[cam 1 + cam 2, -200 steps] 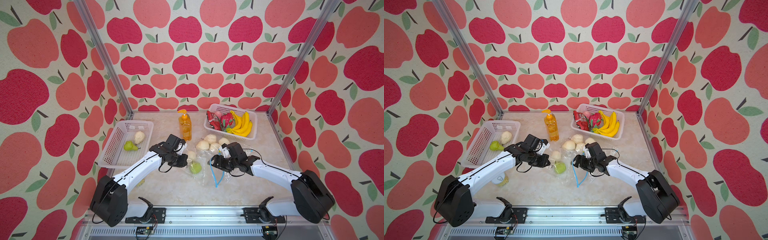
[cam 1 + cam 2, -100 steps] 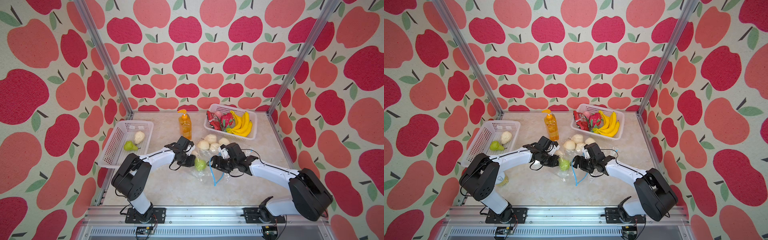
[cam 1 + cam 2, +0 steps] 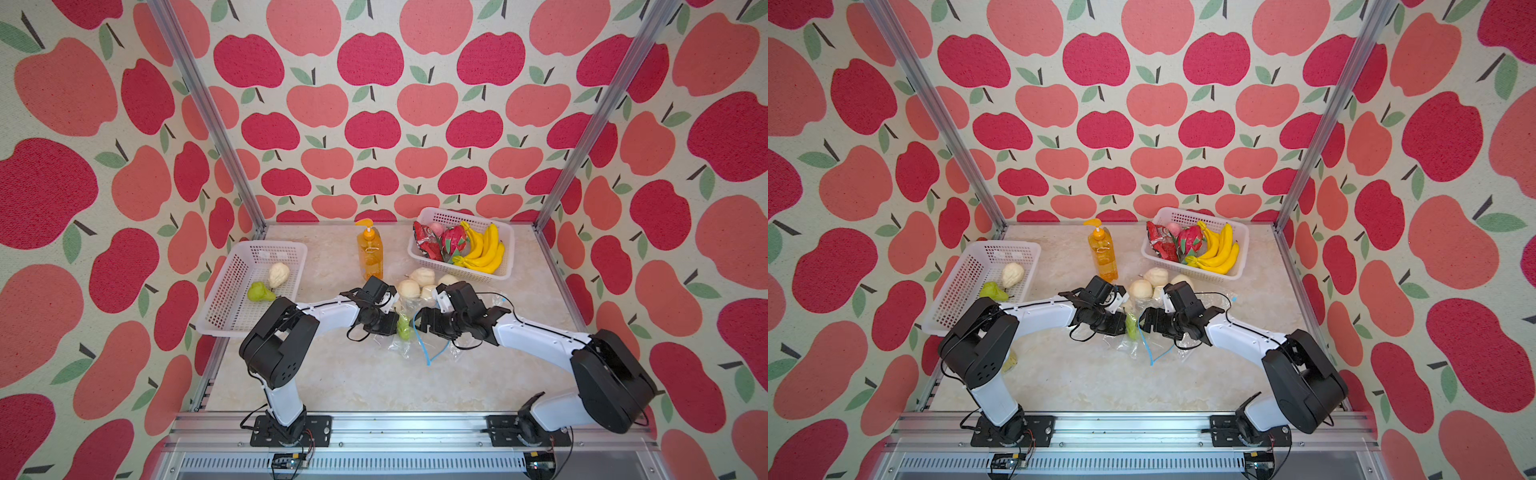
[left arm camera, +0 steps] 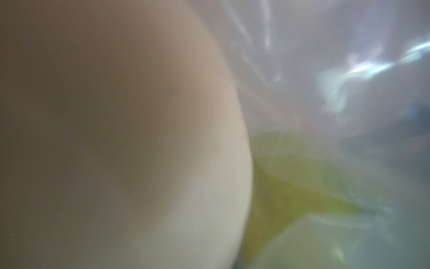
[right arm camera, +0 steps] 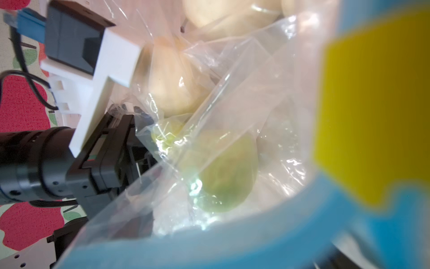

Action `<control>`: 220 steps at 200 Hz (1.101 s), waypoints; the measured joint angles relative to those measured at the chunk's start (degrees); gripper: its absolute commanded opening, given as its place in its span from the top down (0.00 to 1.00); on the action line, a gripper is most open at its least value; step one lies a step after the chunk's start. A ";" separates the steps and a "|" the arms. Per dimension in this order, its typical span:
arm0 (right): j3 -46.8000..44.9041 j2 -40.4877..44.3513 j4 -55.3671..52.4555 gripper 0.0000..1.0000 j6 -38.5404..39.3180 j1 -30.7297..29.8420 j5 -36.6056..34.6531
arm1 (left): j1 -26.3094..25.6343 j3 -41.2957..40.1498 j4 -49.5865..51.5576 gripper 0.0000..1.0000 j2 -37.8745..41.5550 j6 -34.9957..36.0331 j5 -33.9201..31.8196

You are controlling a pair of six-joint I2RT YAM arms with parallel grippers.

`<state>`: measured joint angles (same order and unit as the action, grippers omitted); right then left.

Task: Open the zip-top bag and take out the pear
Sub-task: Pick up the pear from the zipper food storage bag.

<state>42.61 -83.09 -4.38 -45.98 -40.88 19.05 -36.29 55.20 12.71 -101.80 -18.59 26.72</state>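
Setting: a robot test cell in a lab. Aluminium profile posts (image 3: 199, 104) frame the enclosure, lined on three sides with apple-print wall panels (image 3: 374, 62). The marble-look desk (image 3: 353, 382) ends at 6 o'clock in a slotted aluminium rail (image 3: 415, 430) carrying the bases of the left arm (image 3: 332, 309) and right arm (image 3: 540, 336), both white and black. Bare cables (image 3: 249, 419) and a small circuit board (image 3: 291, 460) hang off the rail. Props on the desk: white basket (image 3: 232, 282) at 9 o'clock, fruit basket (image 3: 440, 216) at 1 o'clock, soap bottle (image 3: 369, 257) at 12 o'clock.
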 measured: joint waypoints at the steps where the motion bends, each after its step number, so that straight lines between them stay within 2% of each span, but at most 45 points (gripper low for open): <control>1: 0.07 0.00 -0.02 0.14 0.22 0.00 -0.17 | 0.00 0.04 -0.04 1.00 -0.07 0.00 -0.02; 30: 0.26 1.36 -0.46 0.19 1.88 -0.11 -1.31 | -0.20 0.79 0.09 1.00 -0.52 0.02 -1.03; 59: -0.33 6.93 -0.48 0.20 2.86 -0.11 -1.22 | -0.07 0.79 4.46 0.99 1.79 0.50 -3.43; 86: -0.33 10.25 -1.97 0.21 3.02 -0.11 -2.14 | 0.00 0.79 10.16 0.96 8.52 0.61 -5.49; 114: -0.33 9.99 -4.20 0.20 3.04 -0.11 -2.75 | 0.04 0.83 13.11 0.96 17.97 0.00 -6.34; 138: -0.33 8.74 -4.83 0.18 2.86 -0.11 -2.95 | 0.04 1.22 14.29 0.95 21.57 -0.26 -6.45; 185: -0.33 6.23 -5.16 0.16 2.38 -0.11 -3.06 | 0.02 1.22 11.69 0.90 18.53 -2.05 -4.85; 220: -0.33 5.92 -5.16 0.16 1.99 -0.11 -3.06 | 0.02 1.90 10.16 0.95 12.85 -3.04 -6.51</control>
<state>42.28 -77.17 -9.54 -43.99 -40.99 15.99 -36.27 57.10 22.87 -88.95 -21.63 20.21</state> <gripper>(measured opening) 0.838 0.063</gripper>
